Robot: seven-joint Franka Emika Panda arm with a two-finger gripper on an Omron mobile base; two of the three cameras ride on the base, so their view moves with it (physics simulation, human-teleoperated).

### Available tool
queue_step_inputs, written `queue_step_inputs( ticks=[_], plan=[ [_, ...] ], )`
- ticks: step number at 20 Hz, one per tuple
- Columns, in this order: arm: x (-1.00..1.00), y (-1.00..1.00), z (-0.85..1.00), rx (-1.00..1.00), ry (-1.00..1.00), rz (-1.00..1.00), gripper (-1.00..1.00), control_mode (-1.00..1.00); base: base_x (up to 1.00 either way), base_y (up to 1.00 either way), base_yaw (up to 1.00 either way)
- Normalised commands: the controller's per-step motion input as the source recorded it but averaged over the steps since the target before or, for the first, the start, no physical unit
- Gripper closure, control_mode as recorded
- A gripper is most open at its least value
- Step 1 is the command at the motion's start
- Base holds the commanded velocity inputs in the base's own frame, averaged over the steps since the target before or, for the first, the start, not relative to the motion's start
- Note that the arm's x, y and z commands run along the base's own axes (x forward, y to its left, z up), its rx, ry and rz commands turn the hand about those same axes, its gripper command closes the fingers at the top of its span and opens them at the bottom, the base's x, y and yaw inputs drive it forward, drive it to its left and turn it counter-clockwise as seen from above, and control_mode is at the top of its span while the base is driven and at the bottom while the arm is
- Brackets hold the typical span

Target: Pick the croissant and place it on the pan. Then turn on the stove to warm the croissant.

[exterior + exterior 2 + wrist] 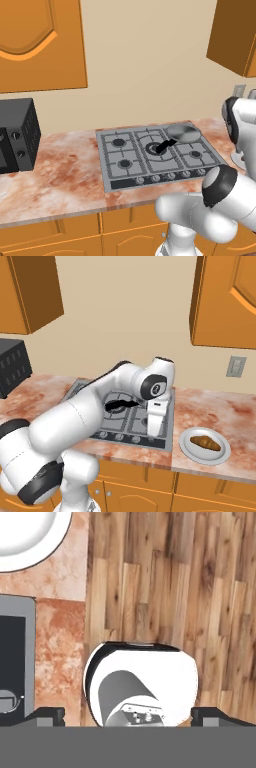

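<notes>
Croissant (206, 442) on plate (187, 446) — untouched

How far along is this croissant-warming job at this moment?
Nothing looks done yet. The brown croissant lies on the round white plate on the counter right of the grey gas cooktop. The small grey metal frying pan sits empty on a back burner. The gripper has its jaws wide open, holding nothing. Left: grasping, placing on the pan, turning a knob.
</notes>
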Motion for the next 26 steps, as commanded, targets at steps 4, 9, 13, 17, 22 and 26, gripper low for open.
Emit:
queue_step_inputs(
  ticks=[4,9,13,17,22,26],
  plan=[
    [0.0,-0.14,-0.22,0.0,-0.03,0.0,-1.0,-1.0,0.0,0.0,0.0],
    [0.0,-0.17,-0.26,0.0,-0.03,0.0,-1.0,-1.0,0.0,0.0,0.0],
    [0.0,-0.14,-0.25,0.0,-0.03,0.0,-1.0,-1.0,0.0,0.0,0.0],
    [0.0,-0.16,-0.23,0.0,-0.08,0.0,-1.0,-1.0,0.0,0.0,0.0],
    [0.04,-0.22,-0.21,0.0,-0.18,0.0,-1.0,-1.0,0.0,0.0,0.0],
    [0.04,-0.25,-0.15,0.0,-0.19,0.0,-1.0,-1.0,0.0,0.0,0.0]
  ],
)
